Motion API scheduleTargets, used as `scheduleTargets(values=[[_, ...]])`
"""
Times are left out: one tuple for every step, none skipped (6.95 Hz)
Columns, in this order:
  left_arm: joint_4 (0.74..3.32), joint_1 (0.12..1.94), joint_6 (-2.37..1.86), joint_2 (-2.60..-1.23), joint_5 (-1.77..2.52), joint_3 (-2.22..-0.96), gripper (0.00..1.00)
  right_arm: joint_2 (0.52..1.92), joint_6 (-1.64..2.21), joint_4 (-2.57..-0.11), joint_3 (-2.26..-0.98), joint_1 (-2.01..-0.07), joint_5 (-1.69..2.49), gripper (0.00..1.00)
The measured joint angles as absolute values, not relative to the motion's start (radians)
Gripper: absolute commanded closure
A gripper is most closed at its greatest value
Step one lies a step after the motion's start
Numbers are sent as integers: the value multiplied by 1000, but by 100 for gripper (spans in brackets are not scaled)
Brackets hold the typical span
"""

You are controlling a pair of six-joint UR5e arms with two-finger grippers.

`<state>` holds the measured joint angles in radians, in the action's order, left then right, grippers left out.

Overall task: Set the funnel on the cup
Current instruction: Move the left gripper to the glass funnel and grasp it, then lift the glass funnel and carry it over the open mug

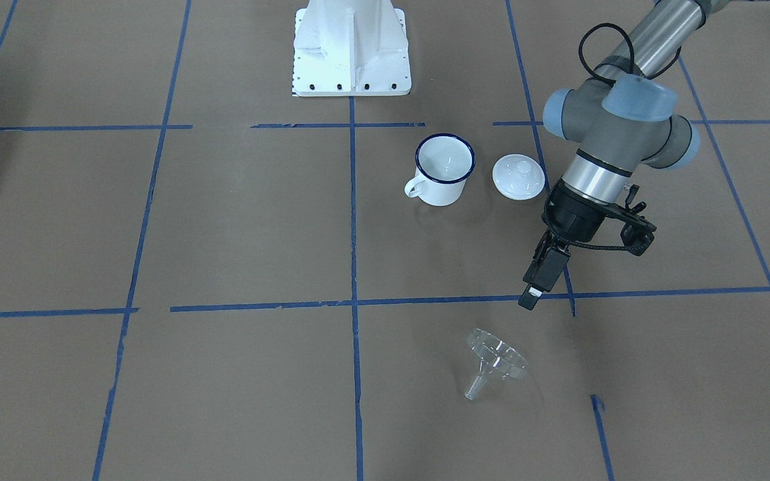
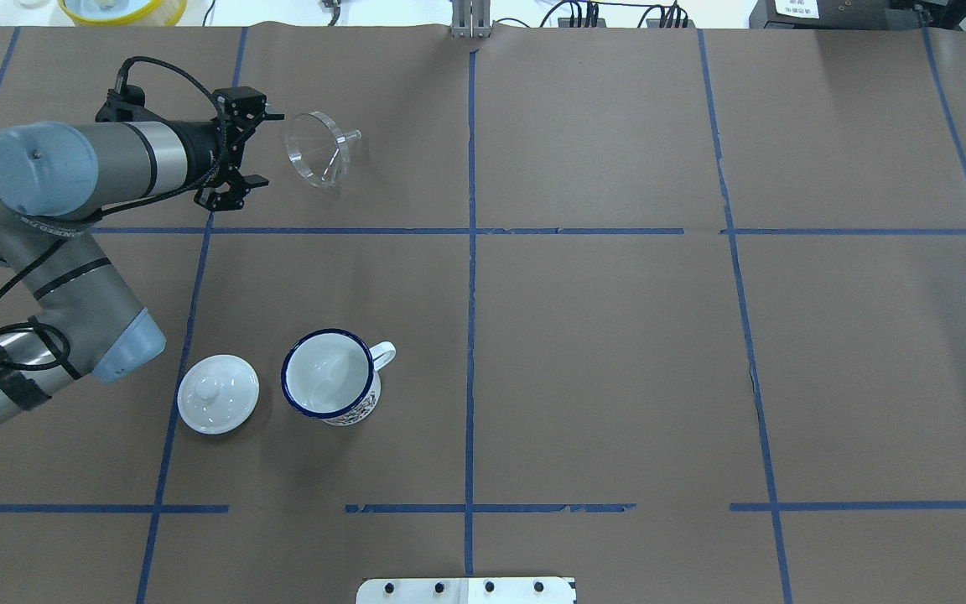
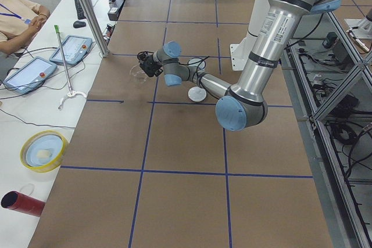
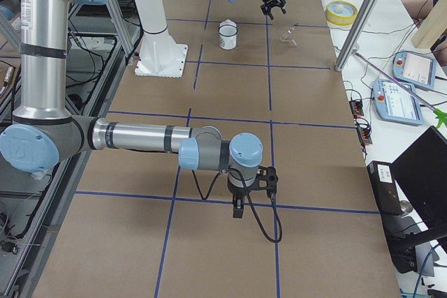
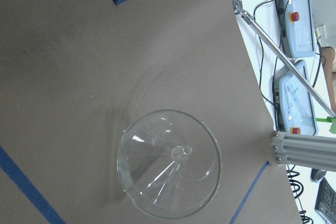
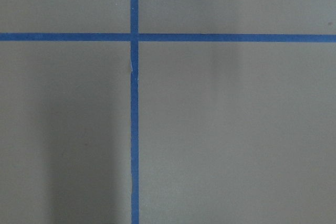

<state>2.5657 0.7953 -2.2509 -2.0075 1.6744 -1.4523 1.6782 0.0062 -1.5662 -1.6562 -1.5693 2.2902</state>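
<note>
The clear plastic funnel lies tilted on the brown paper at the far left, with its wide mouth towards my left gripper and its spout pointing away. It also shows in the front view and the left wrist view. My left gripper is open and empty, a short way from the funnel's mouth and not touching it. The white mug with a dark blue rim stands upright and nearer the robot, apart from the funnel. My right gripper hangs over bare paper far from both; it is open.
A white knobbed lid lies just left of the mug. The white robot base stands at the near edge. Blue tape lines cross the paper. A metal post and operator pendants sit past the far edge.
</note>
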Motion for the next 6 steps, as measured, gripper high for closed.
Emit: scheduleTargets(values=[[2577,794,-2277,-2053,1657,-1388,0,1678,6,-1566,-1656,-1569,2290,0],[2591,793,-2287,-2093,1639,-1323,0,1678,6,-1566,-1657,-1569,2290,0],[2618,794,-2289,-2121,1627,-1266,2,1678,6,-1566,-1657,-1569,2290,0],[2646,794,-2290,-2153,1611,-1207,2,1678,6,-1566,-1656,-1569,2290,0],[2662,794,-2292,-2178,1599,-1169,6,1678,6,-1566,-1656,-1569,2290,0],[2669,795,-2293,-2198,1595,-1147,24,1678,6,-1566,-1656,-1569,2290,0]])
